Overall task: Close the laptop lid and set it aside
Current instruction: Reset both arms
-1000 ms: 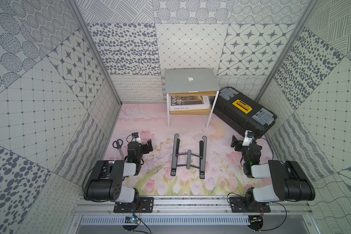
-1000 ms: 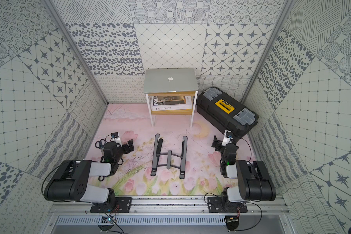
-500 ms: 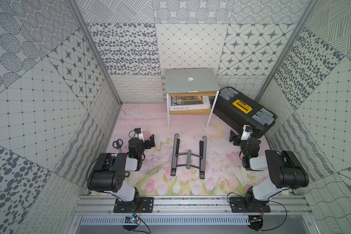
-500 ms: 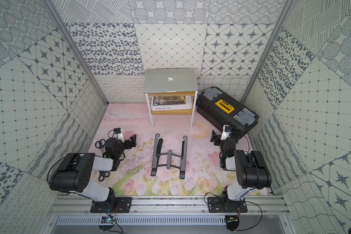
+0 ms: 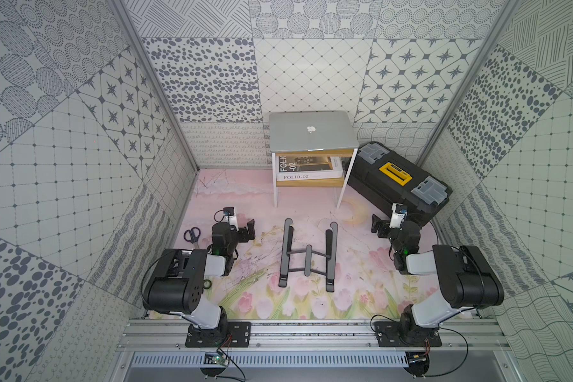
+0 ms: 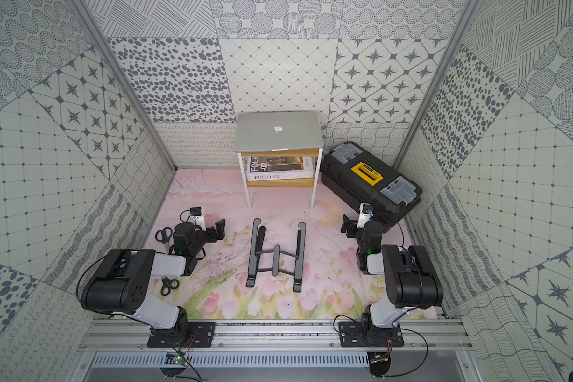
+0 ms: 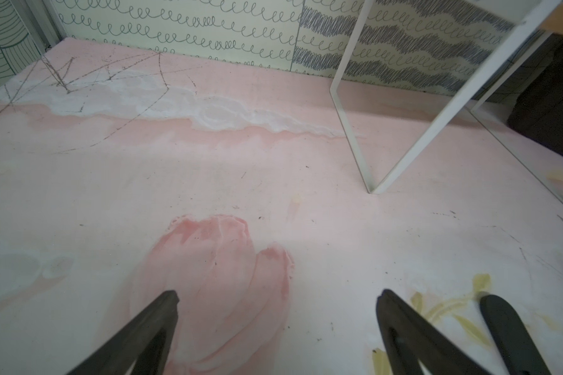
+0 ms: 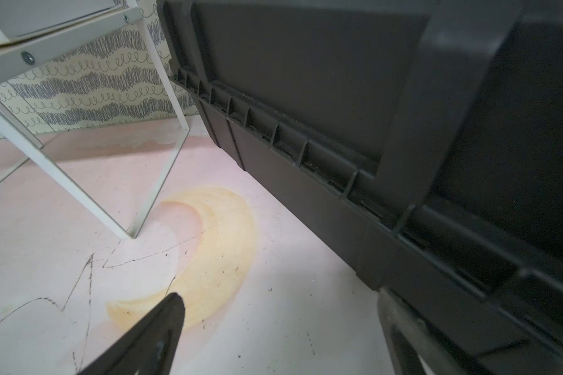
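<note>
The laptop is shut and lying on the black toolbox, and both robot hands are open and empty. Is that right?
Not quite. The laptop is shut, but it lies on the small white table, not on the toolbox, which stands beside that table, as both top views show. The left gripper and right gripper are indeed open and empty.

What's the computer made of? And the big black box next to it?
The laptop looks like metal, probably aluminium: its closed lid is smooth, matte silver-grey with a pale logo. The black box looks like moulded plastic: a dull black shell with small ribs along its side in the right wrist view, and grey and yellow parts on top.
</note>
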{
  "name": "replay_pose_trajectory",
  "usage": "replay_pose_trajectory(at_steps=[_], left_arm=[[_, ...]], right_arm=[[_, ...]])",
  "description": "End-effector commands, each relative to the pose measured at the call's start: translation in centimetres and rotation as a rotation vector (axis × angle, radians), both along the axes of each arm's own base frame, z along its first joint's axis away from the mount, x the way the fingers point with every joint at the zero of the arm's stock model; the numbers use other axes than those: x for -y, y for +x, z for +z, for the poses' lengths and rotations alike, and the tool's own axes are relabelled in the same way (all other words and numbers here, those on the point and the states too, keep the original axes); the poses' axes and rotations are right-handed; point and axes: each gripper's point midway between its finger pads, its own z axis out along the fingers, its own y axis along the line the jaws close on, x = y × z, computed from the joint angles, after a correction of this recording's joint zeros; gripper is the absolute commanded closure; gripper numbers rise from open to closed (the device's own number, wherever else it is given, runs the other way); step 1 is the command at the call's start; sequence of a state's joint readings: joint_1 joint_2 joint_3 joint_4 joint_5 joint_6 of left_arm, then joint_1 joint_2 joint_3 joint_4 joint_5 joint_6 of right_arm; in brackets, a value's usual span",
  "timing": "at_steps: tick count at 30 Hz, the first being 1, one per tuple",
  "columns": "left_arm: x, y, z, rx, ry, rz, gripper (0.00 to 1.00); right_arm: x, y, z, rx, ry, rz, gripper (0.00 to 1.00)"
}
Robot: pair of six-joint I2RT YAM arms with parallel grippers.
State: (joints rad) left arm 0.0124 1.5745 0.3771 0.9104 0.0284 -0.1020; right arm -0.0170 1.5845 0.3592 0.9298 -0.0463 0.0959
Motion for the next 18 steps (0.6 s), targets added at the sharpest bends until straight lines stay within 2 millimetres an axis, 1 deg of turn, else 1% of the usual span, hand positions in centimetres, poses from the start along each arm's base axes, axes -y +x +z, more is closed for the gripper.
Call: replay_pose_trajectory(at_steps=[1, 8, 12, 18], left_arm=[[1.1, 0.2, 0.1, -0.003, 0.019, -0.068, 0.01], [1.3, 0.3, 0.0, -0.011, 0.027, -0.077, 0.01], [1.3, 0.3, -0.1, -0.013, 0.027, -0.075, 0.01], [1.3, 0.3, 0.0, -0.011, 0.027, -0.076, 0.01]], right_arm=[[0.0, 0.5, 1.4, 0.043, -0.021, -0.004, 0.03], [-0.1, 0.5, 1.3, 0.039, -0.026, -0.006, 0.03], [-1.0, 0.9, 1.2, 0.018, -0.05, 0.034, 0.03], [-1.0, 0.8, 1.2, 0.022, -0.051, 0.035, 0.03]])
